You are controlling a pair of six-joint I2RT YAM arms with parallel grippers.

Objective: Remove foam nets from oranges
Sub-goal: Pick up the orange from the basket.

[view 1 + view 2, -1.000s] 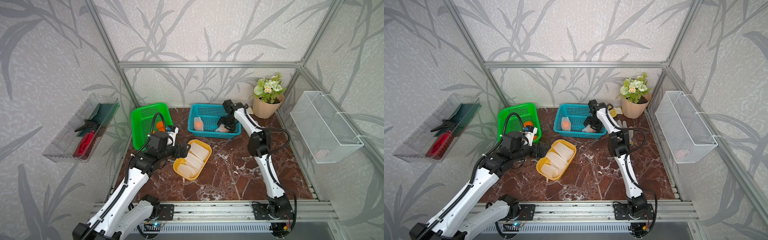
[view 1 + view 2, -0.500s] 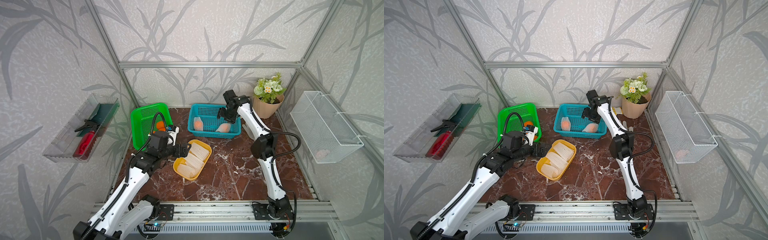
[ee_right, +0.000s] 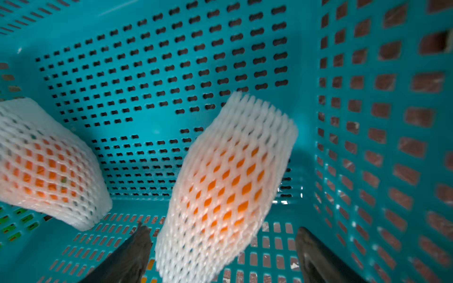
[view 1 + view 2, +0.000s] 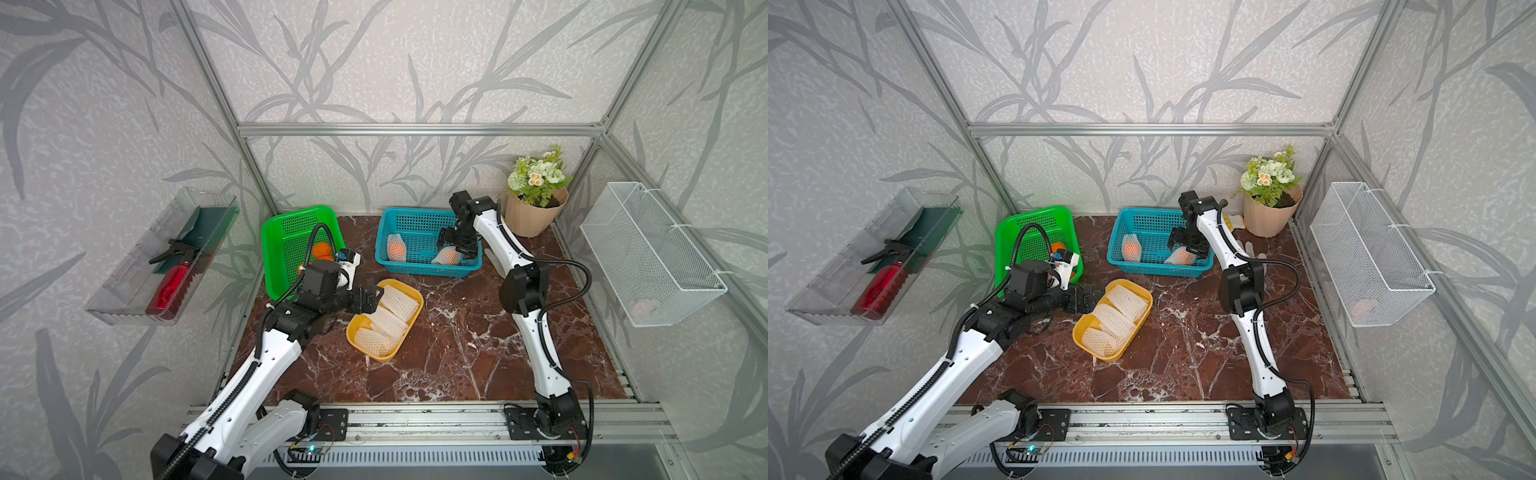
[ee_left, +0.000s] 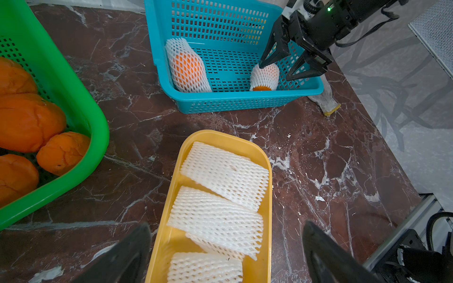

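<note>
White foam net over a mostly hidden orange, blurred, between wide right jaws; left jaws wide, empty

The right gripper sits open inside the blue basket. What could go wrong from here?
1. The right gripper straddles an orange in its foam net, lying close to the blue basket wall; on closing, a finger might snag the wall's holes.
2. The orange peeks from one open end of the net, so a grip on loose foam alone might let it slip out when lifted.
</note>
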